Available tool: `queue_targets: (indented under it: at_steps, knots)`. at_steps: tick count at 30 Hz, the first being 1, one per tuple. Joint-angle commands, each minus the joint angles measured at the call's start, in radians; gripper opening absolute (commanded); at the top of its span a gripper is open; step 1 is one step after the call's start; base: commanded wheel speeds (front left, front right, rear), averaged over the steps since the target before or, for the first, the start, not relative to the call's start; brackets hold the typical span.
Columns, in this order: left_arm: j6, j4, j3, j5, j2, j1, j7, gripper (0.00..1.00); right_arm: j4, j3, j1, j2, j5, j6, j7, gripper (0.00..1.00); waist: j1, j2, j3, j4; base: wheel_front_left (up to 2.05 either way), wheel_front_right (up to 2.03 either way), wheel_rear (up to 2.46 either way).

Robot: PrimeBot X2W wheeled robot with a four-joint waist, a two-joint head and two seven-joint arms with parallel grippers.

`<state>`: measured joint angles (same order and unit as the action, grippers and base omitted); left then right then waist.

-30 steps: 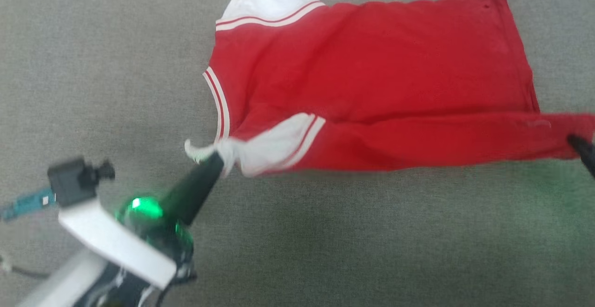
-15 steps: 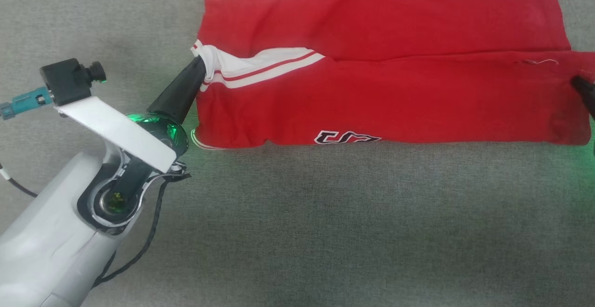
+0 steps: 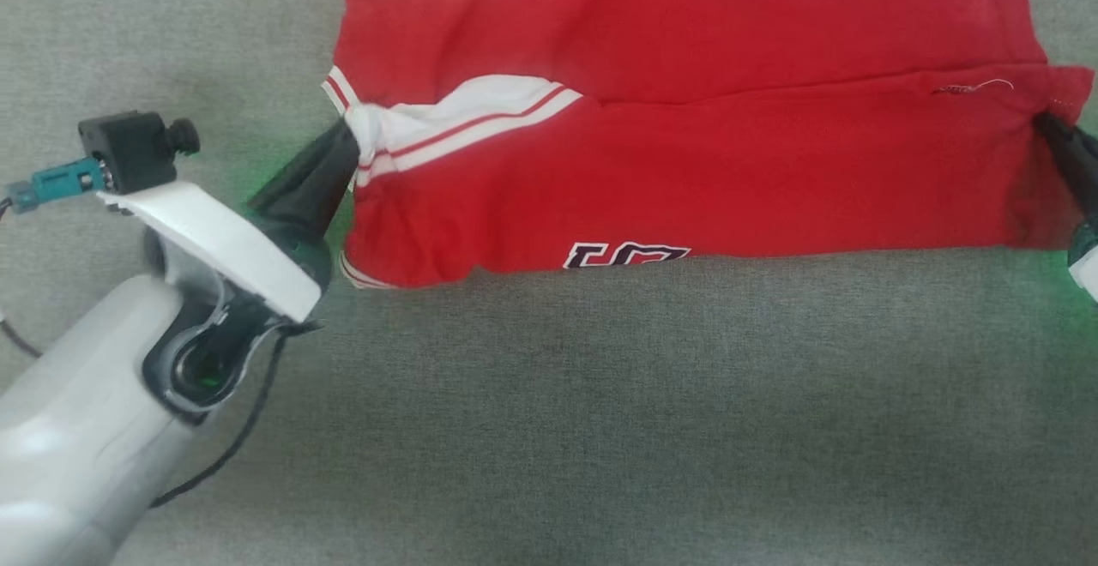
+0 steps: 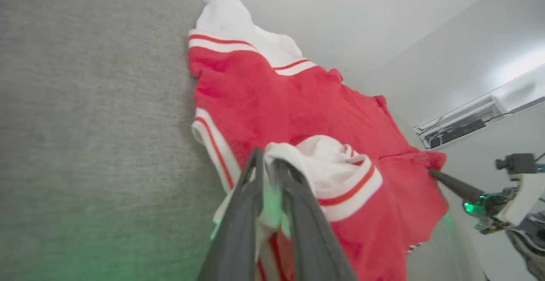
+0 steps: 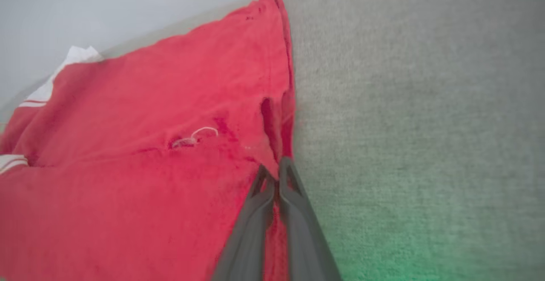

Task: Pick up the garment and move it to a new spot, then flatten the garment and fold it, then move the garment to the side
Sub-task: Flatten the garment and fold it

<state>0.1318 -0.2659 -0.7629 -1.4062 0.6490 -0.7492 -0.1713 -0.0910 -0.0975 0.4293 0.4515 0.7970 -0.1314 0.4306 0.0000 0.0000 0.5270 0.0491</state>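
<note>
Grey surface [image 3: 600, 429] takes up the lower half of the head view. The shirt [image 3: 686, 51] lies spread across the top, running off the upper edge.

Change over the last second: the near strip of the shirt, which was already folded over the body, has been lowered. There is now a fold line along the shirt's lower edge. The camera shifted too, so part of the apparent move is the view itself. My read is that the first lengthwise fold is nearly down and release is not yet done.

Left forearm [image 3: 77, 429] comes in from the lower left and angles up-right, with fingers pointing at the shirt's left edge. The right arm barely enters at the right edge, mid-height.

- **Left gripper** [image 3: 347, 133]: opening on the bunched white sleeve [image 3: 463, 111]. The left wrist view shows cloth between the parting fingers [image 4: 238, 213].
- **Right gripper** [image 3: 1048, 124]: closed tight on the red hem corner, confirmed in the right wrist view.

Black-and-white lettering [image 3: 626, 255] peeks out at the fold edge. There is a loose thread [image 3: 978, 86] near the right corner.

Risk: the sleeve may stay bunched under the fold.
</note>
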Motion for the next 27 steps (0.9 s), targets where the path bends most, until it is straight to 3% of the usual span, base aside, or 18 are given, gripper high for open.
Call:
queue_targets:
  at_steps: [1,7,12,13,20,27]
  knots:
    - [-0.002,0.001,-0.017,0.024,0.021,-0.016,-0.012,1.0,0.016,0.003,-0.018,0.013,0.01,0.002,-0.023,1.0,0.0,0.0,-0.025,0.005,0.0,0.0,0.0]
    - [-0.002,0.022,-0.133,0.123,0.149,-0.062,0.014,1.0,0.061,-0.028,-0.073,0.051,0.022,0.001,-0.115,1.0,0.0,0.0,-0.11,0.014,0.0,0.0,0.0]
    - [-0.003,0.024,-0.222,0.179,0.231,-0.137,0.194,1.0,0.094,-0.041,-0.096,0.063,0.033,0.001,-0.144,1.0,0.0,0.0,-0.163,0.019,0.0,0.0,0.0]
    - [-0.003,0.024,-0.222,0.179,0.231,-0.137,0.194,1.0,0.094,-0.041,-0.096,0.063,0.033,0.001,-0.144,1.0,0.0,0.0,-0.163,0.019,0.0,0.0,0.0]
    - [-0.038,0.093,-0.295,0.069,0.234,-0.183,0.528,1.0,0.142,-0.023,-0.092,0.064,0.026,0.001,-0.137,1.0,0.0,0.0,-0.168,0.002,0.0,0.0,0.0]
    - [-0.078,0.064,-0.311,0.018,0.192,-0.188,0.61,1.0,0.168,-0.008,-0.074,0.059,0.023,0.001,-0.137,1.0,0.0,0.0,-0.117,-0.043,0.0,0.0,0.0]
